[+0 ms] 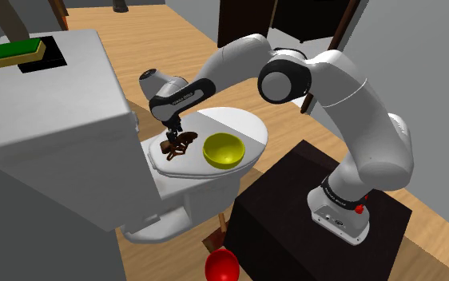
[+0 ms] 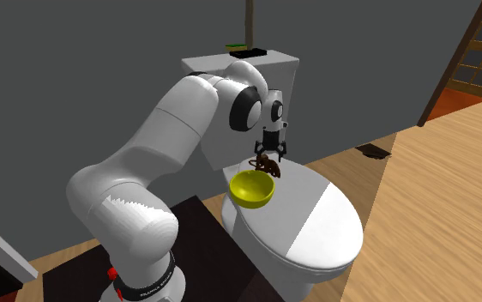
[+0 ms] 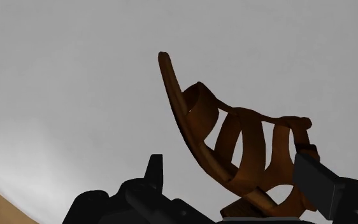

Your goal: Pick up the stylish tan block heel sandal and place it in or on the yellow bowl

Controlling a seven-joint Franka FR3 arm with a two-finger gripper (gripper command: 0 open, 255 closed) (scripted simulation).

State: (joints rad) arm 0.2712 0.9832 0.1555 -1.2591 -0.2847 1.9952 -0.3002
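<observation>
Sandal (image 1: 176, 148) is seen lying on the white toilet lid (image 1: 243, 124), just beside the yellow bowl (image 1: 224, 150), on the bowl's side toward the shoulder view's left. Gripper (image 1: 172, 136) is lowered straight over the sandal. In the wrist view the fingers are spread, with the brown strappy sandal (image 3: 200, 111) set between them. One finger (image 3: 311, 175) is at or against the straps; the other (image 3: 153, 168) is apart from the sole, so nothing is pinched yet. The sole's long axis is slanted across the gap, not square to it. Closing is judged the step in hand. Afterwards a short lift and carry toward the bowl would be needed.
</observation>
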